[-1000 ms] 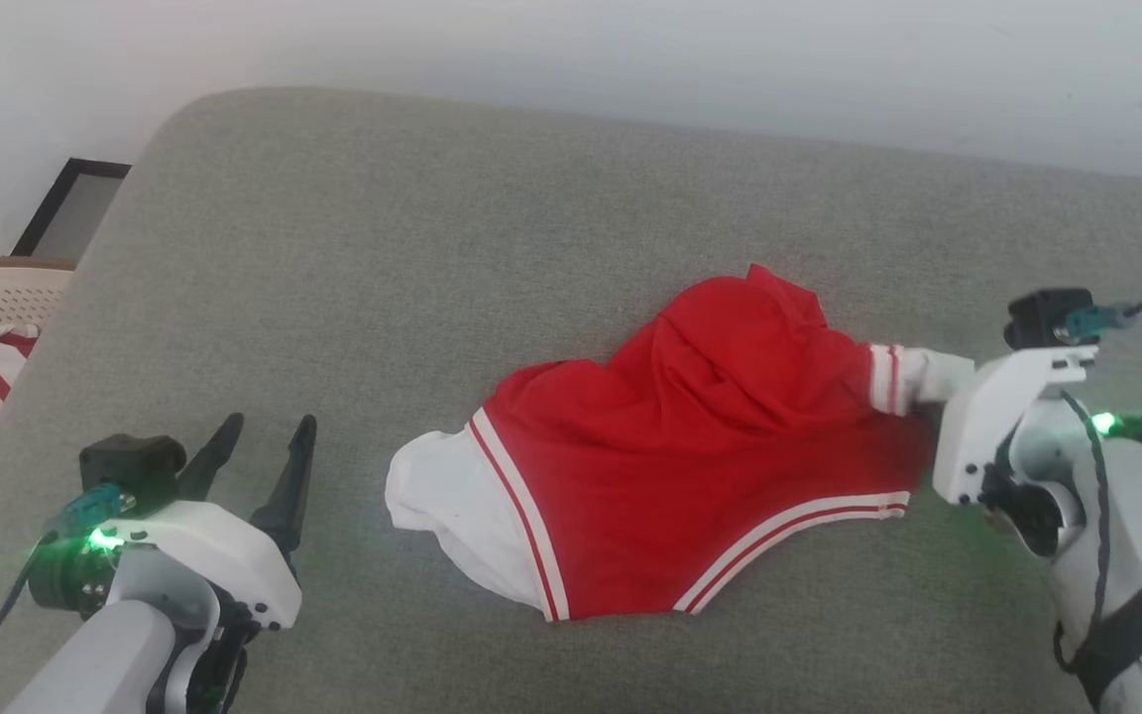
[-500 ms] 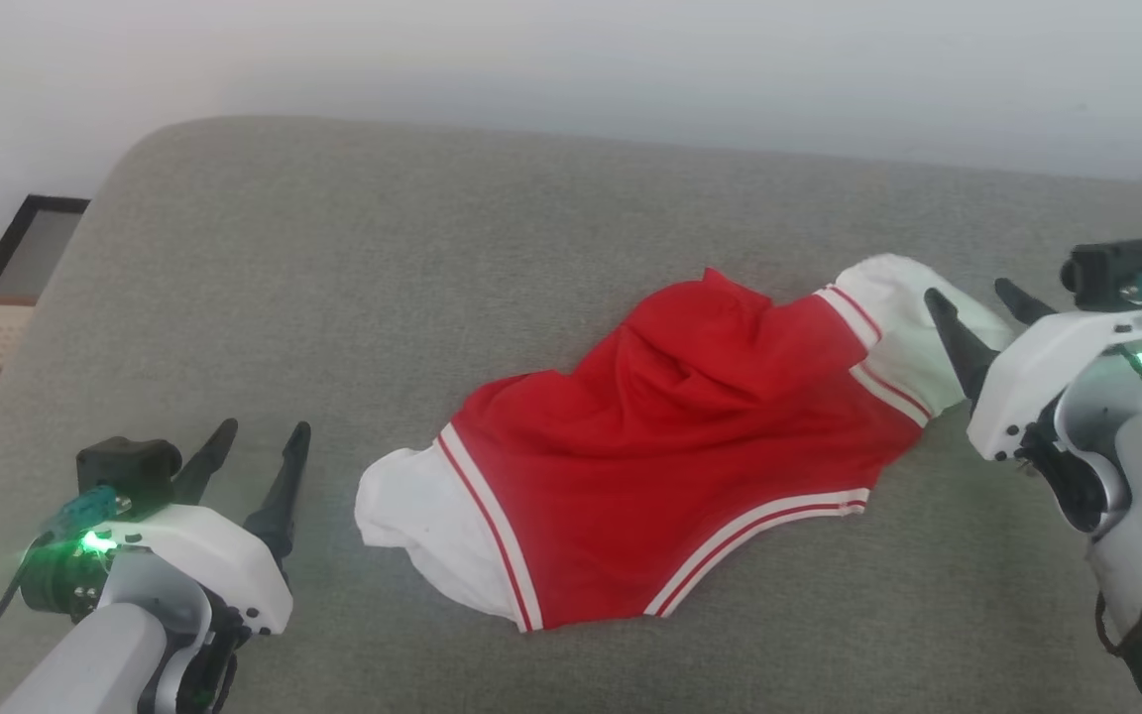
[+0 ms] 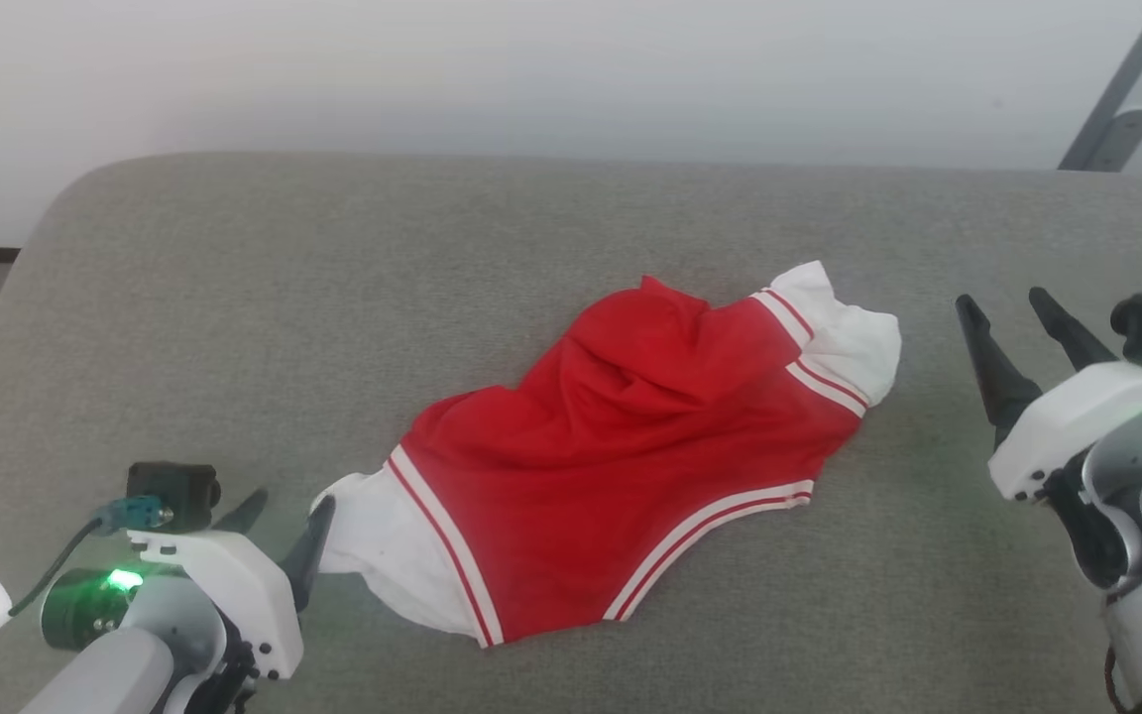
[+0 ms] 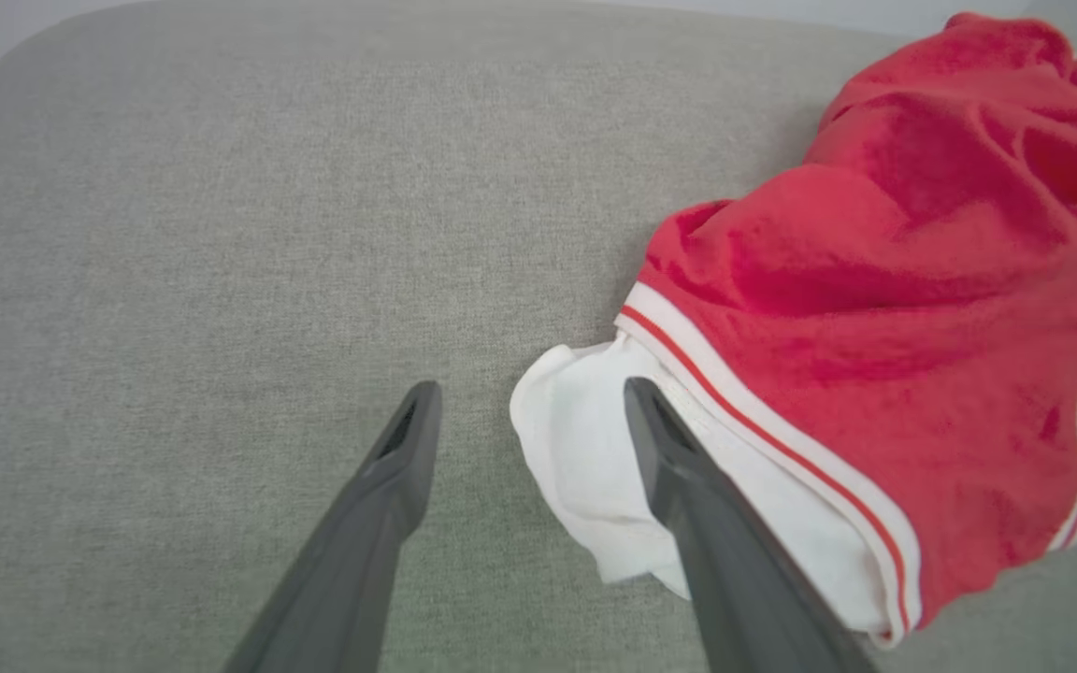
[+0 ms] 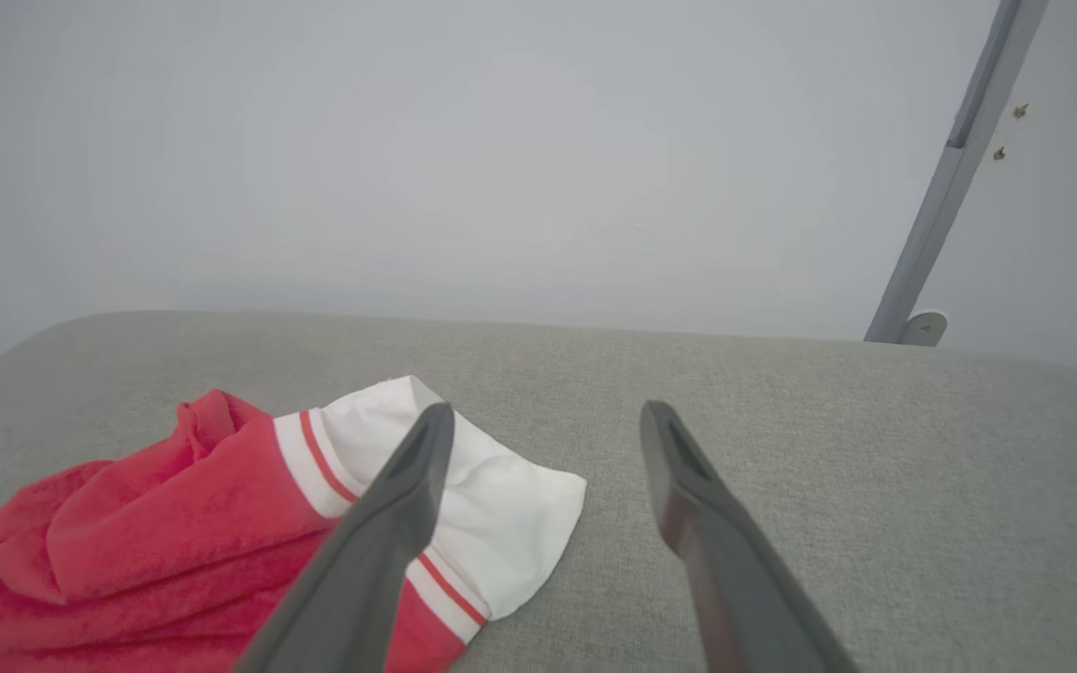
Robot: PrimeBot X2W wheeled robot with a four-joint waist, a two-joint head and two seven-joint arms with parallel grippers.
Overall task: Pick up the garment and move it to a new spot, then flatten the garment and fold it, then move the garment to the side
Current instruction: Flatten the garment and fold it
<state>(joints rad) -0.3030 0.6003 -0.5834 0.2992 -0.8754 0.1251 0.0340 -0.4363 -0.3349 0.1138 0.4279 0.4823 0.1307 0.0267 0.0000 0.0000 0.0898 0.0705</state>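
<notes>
Left end effector [image 3: 291,499] finger overlaps garment [image 3: 621,466] cuff; contact unclear.

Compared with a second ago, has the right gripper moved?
Yes. The right gripper left the garment's white cuff and drew rightward, open, over the grey cushion.

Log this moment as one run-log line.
garment: crumpled, unfolded, on grey cushion | left tool: open, at white cuff | right tool: open, clear of garment | held: nothing
</notes>
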